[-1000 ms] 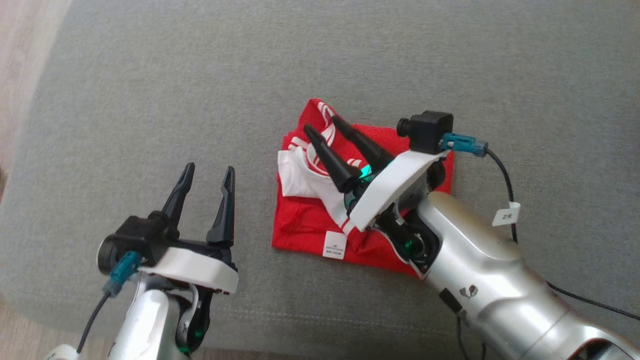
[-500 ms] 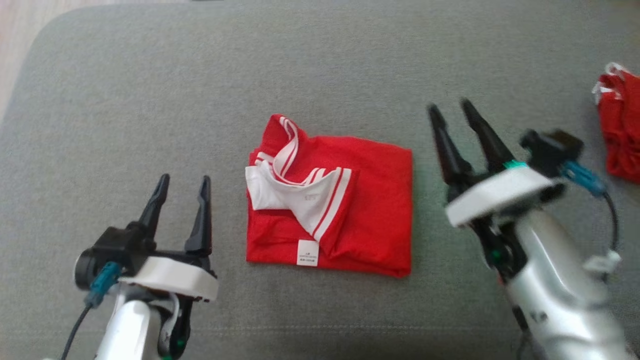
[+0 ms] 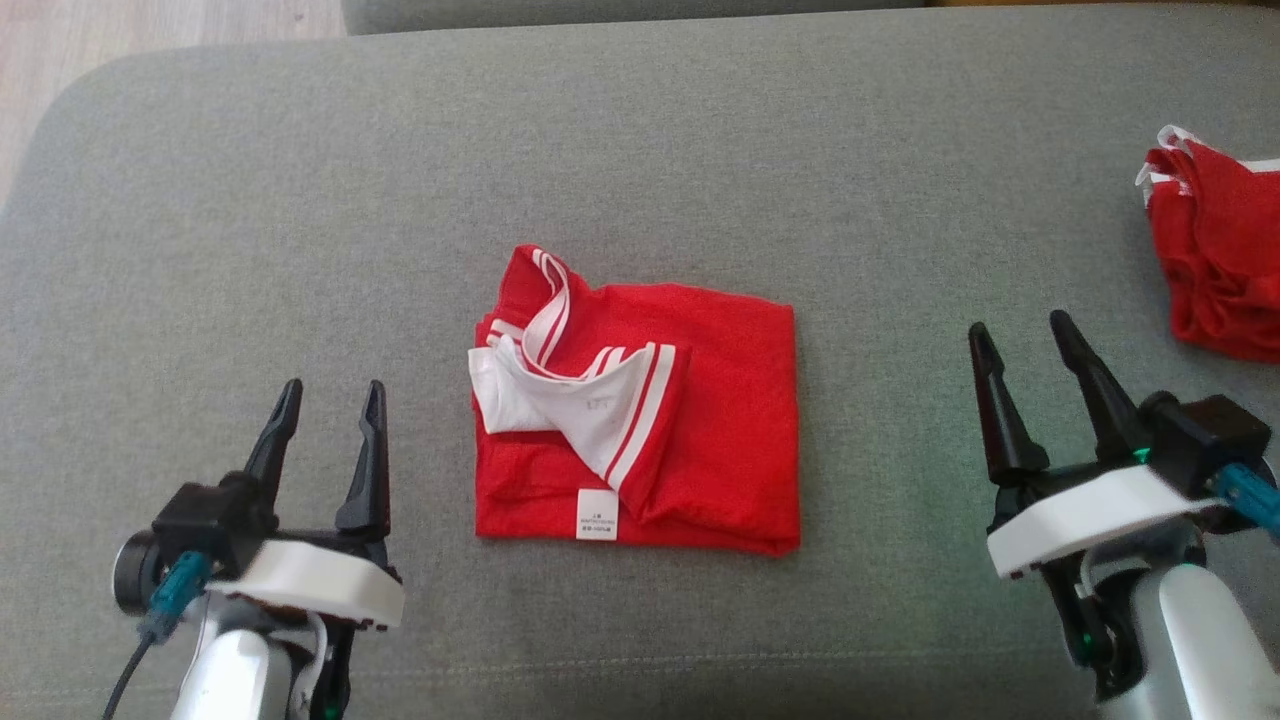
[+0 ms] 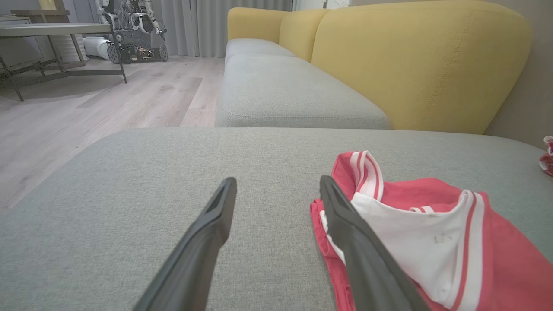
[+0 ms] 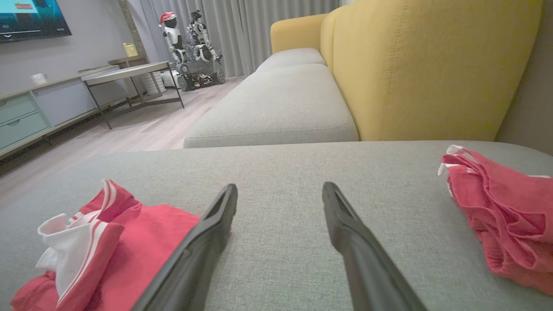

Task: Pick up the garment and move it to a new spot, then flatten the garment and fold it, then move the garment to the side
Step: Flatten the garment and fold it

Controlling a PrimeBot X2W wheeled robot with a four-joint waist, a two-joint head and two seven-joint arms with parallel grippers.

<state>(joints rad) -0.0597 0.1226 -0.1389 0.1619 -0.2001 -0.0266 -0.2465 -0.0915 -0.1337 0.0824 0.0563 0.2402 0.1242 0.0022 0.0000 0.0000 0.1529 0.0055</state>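
Garment: the red shirt point(image 3: 640, 420), folded with its white collar on top, lies mid-cushion point(image 3: 700, 150), somewhat nearer the front edge.
Handling: likely light, soft and limp; the layers could slide apart.
Hold: pinch all layers at both side edges, not the loose collar.
Left tool point(image 3: 333, 386): jaws wide, empty, near the front-left corner.
Right tool point(image 3: 1017, 324): jaws wide, empty, front-right.
Other: 1 crumpled red cloth point(image 3: 1215, 260) at the right edge.

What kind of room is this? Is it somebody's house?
It looks like a living room, maybe in a home or a show flat. There is a long sofa with a yellow back and grey seat cushions, a TV on the wall, and a wooden floor.
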